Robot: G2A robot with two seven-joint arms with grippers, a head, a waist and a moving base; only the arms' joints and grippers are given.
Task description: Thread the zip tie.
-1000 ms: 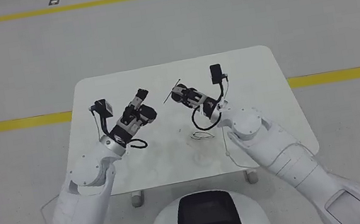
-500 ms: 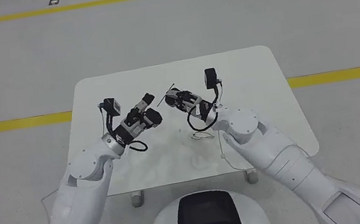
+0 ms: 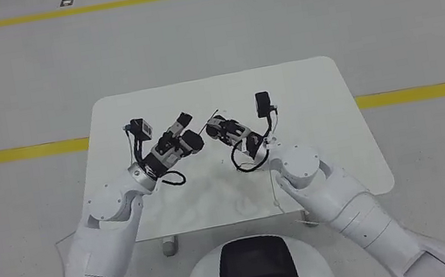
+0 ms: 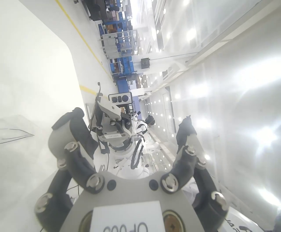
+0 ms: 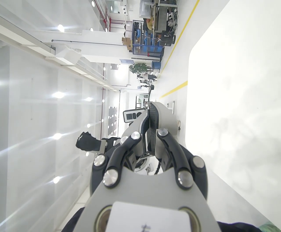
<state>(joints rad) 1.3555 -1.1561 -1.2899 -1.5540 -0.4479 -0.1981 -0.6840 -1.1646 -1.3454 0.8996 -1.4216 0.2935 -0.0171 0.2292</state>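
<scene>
Our left gripper [image 4: 131, 119] hangs above the table [image 3: 323, 157] with its two dark fingers [image 4: 75, 125] spread wide apart and nothing between them. It faces the right gripper [image 5: 149, 114] tip to tip, and the two are near each other but not touching. Ahead of the left gripper's gap, nearer one finger than the other, we see the zip tie [image 5: 150, 94]. It is a thin black strip that sticks out past the right gripper's tips toward the left gripper, with its free end in the air, clear of the left fingers. The right gripper's ribbed pads [image 5: 153, 118] are pressed together on the near part of the strip, clamping it. The zip tie touches only the right gripper.
</scene>
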